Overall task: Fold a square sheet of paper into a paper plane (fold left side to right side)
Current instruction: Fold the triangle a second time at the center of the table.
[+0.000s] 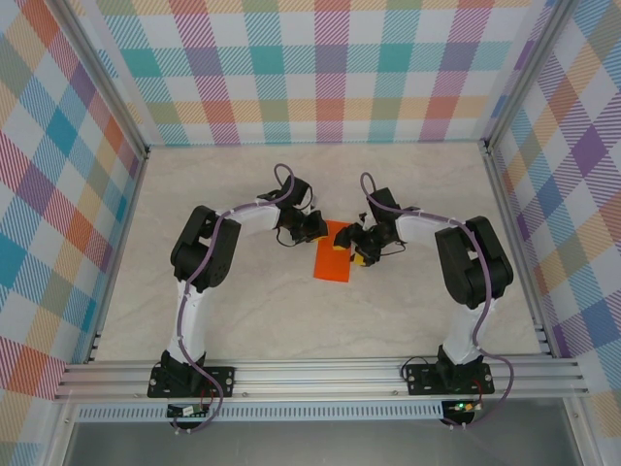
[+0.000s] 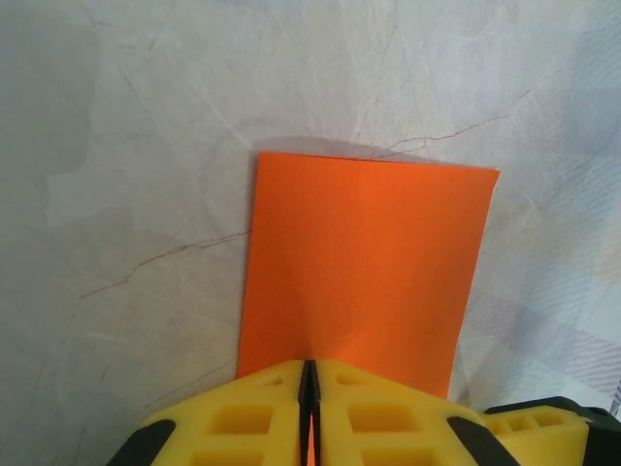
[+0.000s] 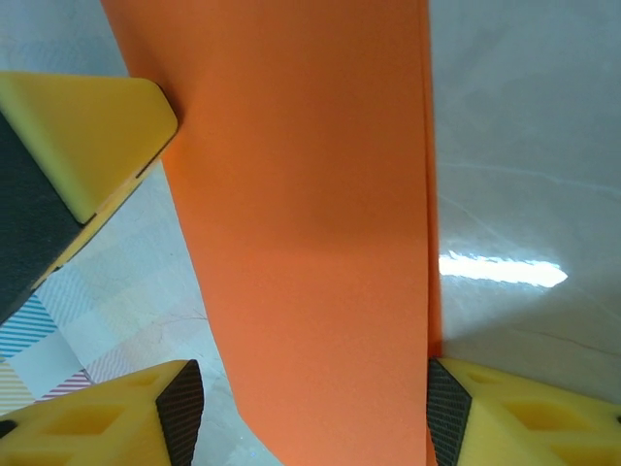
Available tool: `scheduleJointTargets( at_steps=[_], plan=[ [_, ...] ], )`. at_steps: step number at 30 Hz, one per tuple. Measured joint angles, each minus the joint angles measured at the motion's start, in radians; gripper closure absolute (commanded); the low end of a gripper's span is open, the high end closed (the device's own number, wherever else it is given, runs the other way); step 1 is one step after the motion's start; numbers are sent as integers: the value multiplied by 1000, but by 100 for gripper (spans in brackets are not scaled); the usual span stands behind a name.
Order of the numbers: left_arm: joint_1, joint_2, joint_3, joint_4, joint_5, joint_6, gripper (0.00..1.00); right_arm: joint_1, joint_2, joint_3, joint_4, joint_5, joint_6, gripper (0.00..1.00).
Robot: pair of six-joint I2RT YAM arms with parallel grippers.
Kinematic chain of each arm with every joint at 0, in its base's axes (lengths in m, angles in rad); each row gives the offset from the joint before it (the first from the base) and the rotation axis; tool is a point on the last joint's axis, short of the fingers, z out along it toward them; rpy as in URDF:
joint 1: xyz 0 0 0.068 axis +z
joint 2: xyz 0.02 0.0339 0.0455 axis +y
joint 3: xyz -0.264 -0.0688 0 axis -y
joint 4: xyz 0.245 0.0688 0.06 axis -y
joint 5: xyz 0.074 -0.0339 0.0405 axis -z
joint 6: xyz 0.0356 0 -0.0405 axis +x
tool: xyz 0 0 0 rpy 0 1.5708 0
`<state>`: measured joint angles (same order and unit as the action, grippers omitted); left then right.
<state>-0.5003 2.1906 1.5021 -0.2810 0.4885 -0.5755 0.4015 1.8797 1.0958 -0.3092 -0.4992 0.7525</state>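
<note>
The square sheet of paper (image 1: 336,265) is bright orange and lies on the table between the two arms as a narrow rectangle. In the left wrist view the paper (image 2: 364,262) spreads flat ahead, and my left gripper (image 2: 309,367) is shut over its surface, with a sliver of orange showing between the yellow fingers. In the right wrist view the paper (image 3: 310,243) runs between the fingers of my right gripper (image 3: 306,408), which stands open astride it. Its right pad (image 3: 448,413) is at the paper's edge, where a second layer shows; its left pad (image 3: 179,408) stands apart from the sheet. In the top view my left gripper (image 1: 320,231) and right gripper (image 1: 357,249) stand apart at the sheet's long sides.
The pale marbled table (image 1: 243,311) is fenced by aluminium rails (image 1: 320,374) at the front and by checked walls (image 1: 320,68) on the other sides. A yellow finger of the left gripper (image 3: 87,126) sits close to the paper in the right wrist view.
</note>
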Motion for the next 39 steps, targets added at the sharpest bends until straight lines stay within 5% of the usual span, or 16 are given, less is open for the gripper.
scheduleJointTargets(
  at_steps=[5,12,21,29,39],
  plan=[
    [0,-3,-1,-1,0,14,85,2,3,0,51,-3,23,41],
    [0,-89,-55,-9,-16,68,55,2,6,3,59,-3,26,46],
    [-28,-519,-317,72,-64,203,44,-1,16,62,24,-11,27,51],
    [-303,-728,-597,164,-241,306,24,-2,24,153,-40,-15,25,56],
    [-462,-582,-517,153,-526,400,16,-2,86,219,-99,-15,18,58]
  ],
)
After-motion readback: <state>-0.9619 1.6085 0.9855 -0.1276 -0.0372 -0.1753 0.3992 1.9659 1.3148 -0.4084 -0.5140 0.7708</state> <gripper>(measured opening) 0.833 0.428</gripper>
